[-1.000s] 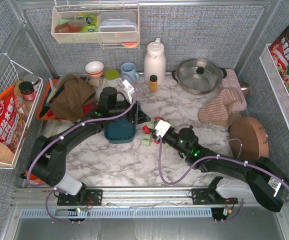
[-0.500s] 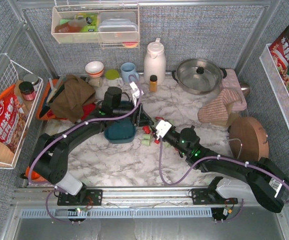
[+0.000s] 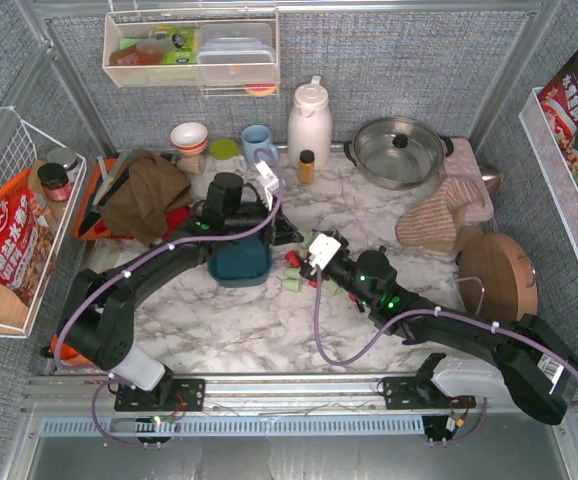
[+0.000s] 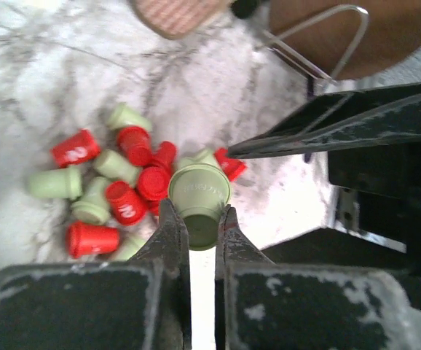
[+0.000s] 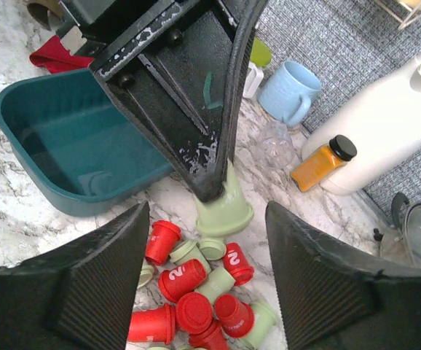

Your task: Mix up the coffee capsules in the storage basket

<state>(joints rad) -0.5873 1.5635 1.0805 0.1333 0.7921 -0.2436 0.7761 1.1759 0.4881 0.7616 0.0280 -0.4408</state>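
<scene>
Red and mint green coffee capsules (image 5: pixel 196 292) lie in a loose heap on the marble, just right of the teal storage basket (image 5: pixel 57 193), which looks bare inside. My left gripper (image 4: pixel 202 219) is shut on a mint green capsule (image 4: pixel 199 197) and holds it well above the heap. The right wrist view shows that capsule (image 5: pixel 226 208) hanging wide end down from the left fingers (image 5: pixel 196 131). My right gripper (image 5: pixel 207 211) is open over the heap with nothing between its fingers. From above, the left gripper (image 3: pixel 287 238) and the right gripper (image 3: pixel 307 262) meet beside the basket (image 3: pixel 239 262).
An orange bottle (image 3: pixel 307 165), a white jug (image 3: pixel 309 122) and a blue mug (image 3: pixel 259 143) stand behind the heap. A steel pot (image 3: pixel 399 150) and pink cloths (image 3: pixel 439 220) lie at the back right, a brown cloth (image 3: pixel 144 195) at the left.
My left gripper closed on a green capsule. My right gripper opened its jaws and edged up a little.
</scene>
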